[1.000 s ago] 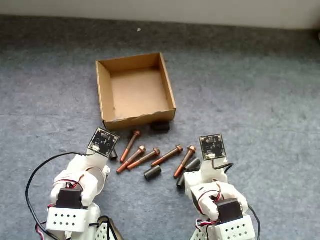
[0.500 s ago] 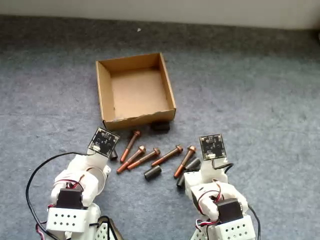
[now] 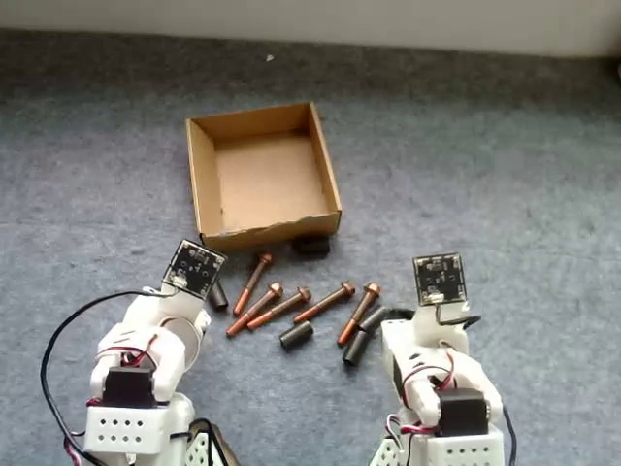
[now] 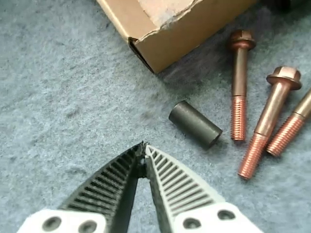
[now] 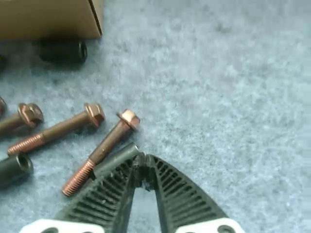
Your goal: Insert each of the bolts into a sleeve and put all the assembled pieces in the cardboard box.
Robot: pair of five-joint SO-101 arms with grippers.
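Both arms have shifted, the right one swinging outward and baring two sleeves beside it. The left gripper (image 4: 144, 155) hangs near a sleeve (image 4: 195, 124) and the right gripper (image 5: 142, 167) just beside the outermost bolt (image 5: 102, 150), each pinched together on nothing. Each jaw pair should probably part wide and close across its piece's middle, since the other bolts (image 3: 278, 308) lie crowded close and could get nudged, while the cardboard box (image 3: 262, 233) sits just beyond them.

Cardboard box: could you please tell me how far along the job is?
Nothing looks done: the cardboard box is empty. Nothing is in hand; the left gripper and right gripper are shut and empty. Left: all five bolts and the sleeves lie separate on the carpet.
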